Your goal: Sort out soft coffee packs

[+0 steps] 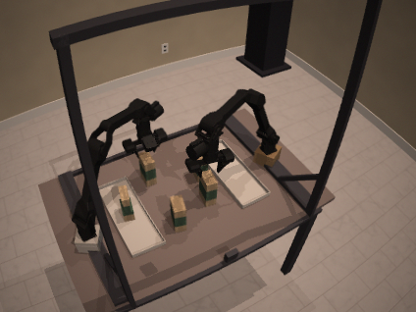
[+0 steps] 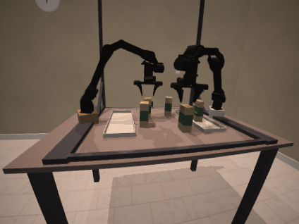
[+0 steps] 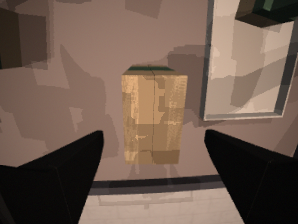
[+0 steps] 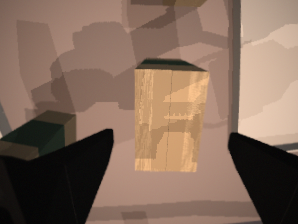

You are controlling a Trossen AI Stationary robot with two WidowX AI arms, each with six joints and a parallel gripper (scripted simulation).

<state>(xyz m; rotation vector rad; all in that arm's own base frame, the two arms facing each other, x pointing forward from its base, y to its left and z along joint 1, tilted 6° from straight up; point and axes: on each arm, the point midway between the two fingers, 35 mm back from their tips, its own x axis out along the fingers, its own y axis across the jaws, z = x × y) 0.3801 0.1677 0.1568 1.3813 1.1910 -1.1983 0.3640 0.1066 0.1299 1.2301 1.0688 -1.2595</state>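
Note:
Five tan and green coffee packs stand upright. My left gripper point(image 1: 142, 145) is open and empty. It hovers just above the far pack of the left row point(image 1: 147, 167), which is centred between the fingers in the left wrist view point(image 3: 154, 119). Another pack point(image 1: 126, 201) stands inside the left tray point(image 1: 135, 216). A third pack point(image 1: 178, 212) stands on the bench. My right gripper point(image 1: 210, 164) is open and empty above a right-row pack point(image 1: 208, 186), which is centred in the right wrist view point(image 4: 170, 120). The gripper mostly hides the second right-row pack, which shows in the exterior view point(image 2: 144, 113).
The right tray point(image 1: 242, 177) lies empty between the right row and the right arm's tan base point(image 1: 267, 154). The left arm's white base point(image 1: 87, 241) stands beyond the left tray. A dark raised rail point(image 1: 275, 169) borders the bench, and black frame posts surround it.

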